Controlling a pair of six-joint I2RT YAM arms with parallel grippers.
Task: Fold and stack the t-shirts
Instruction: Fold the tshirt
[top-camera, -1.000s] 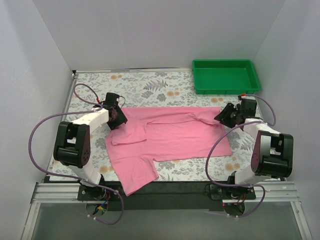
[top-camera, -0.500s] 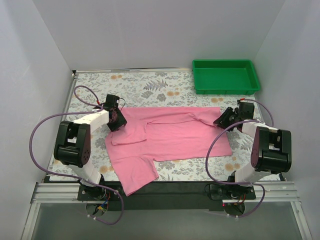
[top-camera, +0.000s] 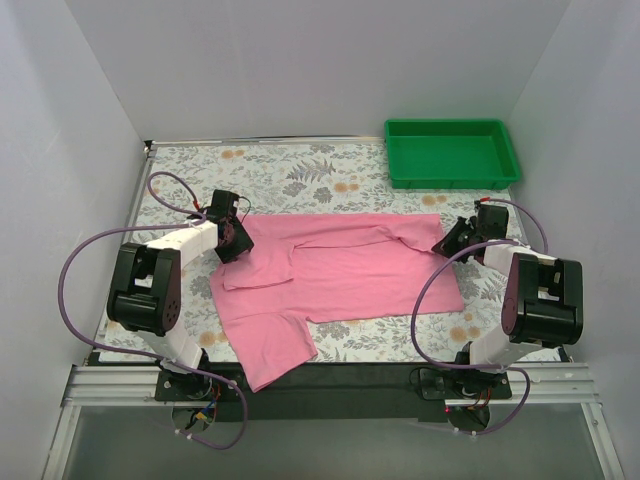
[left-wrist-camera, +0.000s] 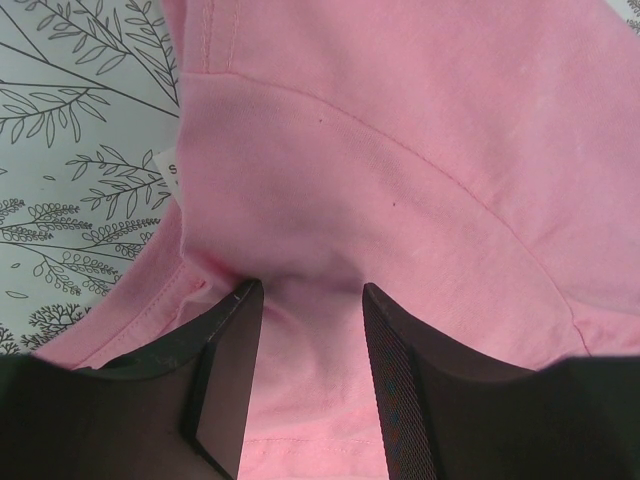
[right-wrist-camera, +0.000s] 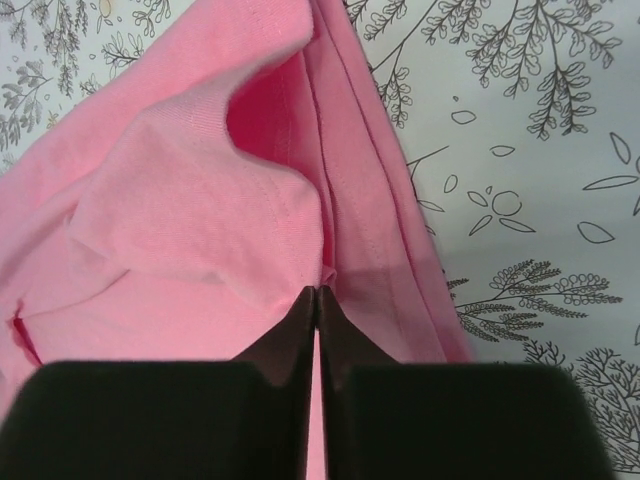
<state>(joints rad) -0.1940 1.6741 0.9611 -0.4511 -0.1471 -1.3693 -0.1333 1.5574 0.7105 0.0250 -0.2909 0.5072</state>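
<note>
One pink t-shirt (top-camera: 340, 270) lies spread across the flowered table, partly folded, with one sleeve hanging toward the near edge. My left gripper (top-camera: 238, 240) is at the shirt's left end. In the left wrist view its jaws (left-wrist-camera: 307, 295) stand apart and press down on the pink fabric (left-wrist-camera: 400, 150), which bunches between them. My right gripper (top-camera: 447, 240) is at the shirt's right end. In the right wrist view it (right-wrist-camera: 317, 292) is shut, pinching a fold of the shirt (right-wrist-camera: 180, 200) at its tips.
A green plastic tray (top-camera: 450, 152) stands at the back right of the table, with nothing in it. White walls close in the left, back and right sides. Purple cables loop beside both arm bases.
The right arm has lowered and its gripper has slid slightly left onto the shirt's right end. The left gripper has barely moved.
</note>
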